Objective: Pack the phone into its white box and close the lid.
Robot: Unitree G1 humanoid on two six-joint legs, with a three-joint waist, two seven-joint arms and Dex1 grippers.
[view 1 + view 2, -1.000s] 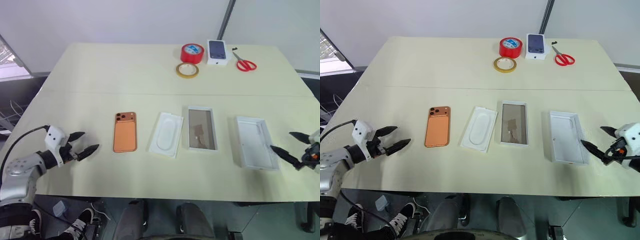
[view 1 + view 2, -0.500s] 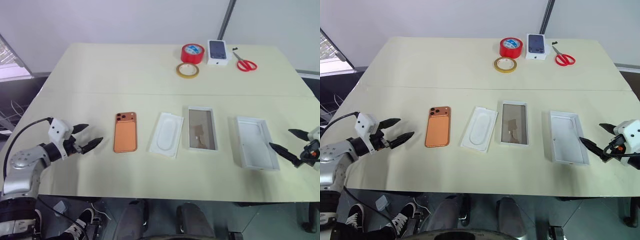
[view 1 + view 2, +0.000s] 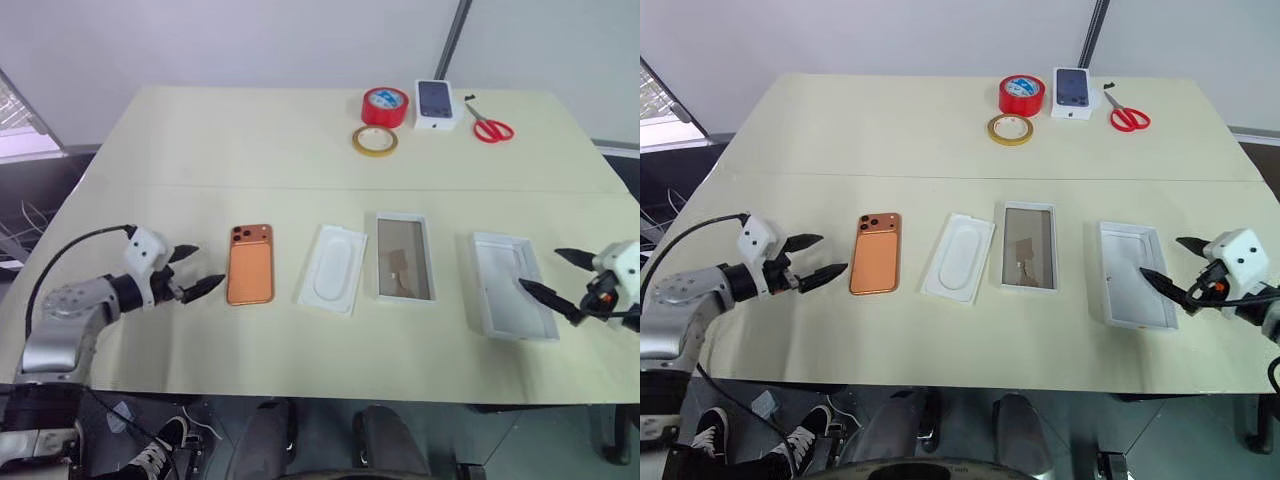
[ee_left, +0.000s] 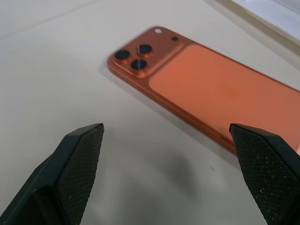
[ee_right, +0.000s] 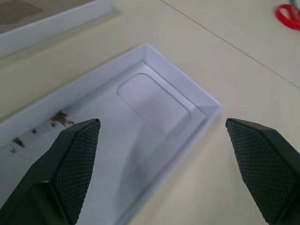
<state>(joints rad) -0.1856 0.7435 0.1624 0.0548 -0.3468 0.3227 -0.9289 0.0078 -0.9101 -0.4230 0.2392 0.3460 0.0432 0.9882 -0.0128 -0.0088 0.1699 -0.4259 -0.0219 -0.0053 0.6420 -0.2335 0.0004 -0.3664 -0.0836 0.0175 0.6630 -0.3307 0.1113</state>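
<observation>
Pale cream table [image 3: 300, 140] fills my head view, with a grey wall behind it. On my left, the left claw [image 3: 196, 270] hangs just above the tabletop, fingers spread wide and holding nothing. Just ahead of its tips lies the phone [image 3: 250, 263], flat, back up, lenses at the far end. Beyond that, moving away from this claw, come an insert [image 3: 333, 268], then the box [image 3: 404, 256], open side up. On my right, the right claw [image 3: 553, 278] is also spread and empty, its nearer fingertip over the edge of the lid [image 3: 511, 284], which lies hollow side up. Far across the table from both claws sit red tape [image 3: 385, 105], a yellowish tape ring [image 3: 374, 140], a carton [image 3: 435, 103] and scissors [image 3: 488, 125].

From the left wrist, I see both fingers [image 4: 75, 164] wide apart with the phone lying between and just past them, untouched.

From the right wrist, the fingers [image 5: 70, 159] stand equally wide, framing the lid's white interior; the box rim shows beyond it, and I cannot tell whether a tip touches the lid.
</observation>
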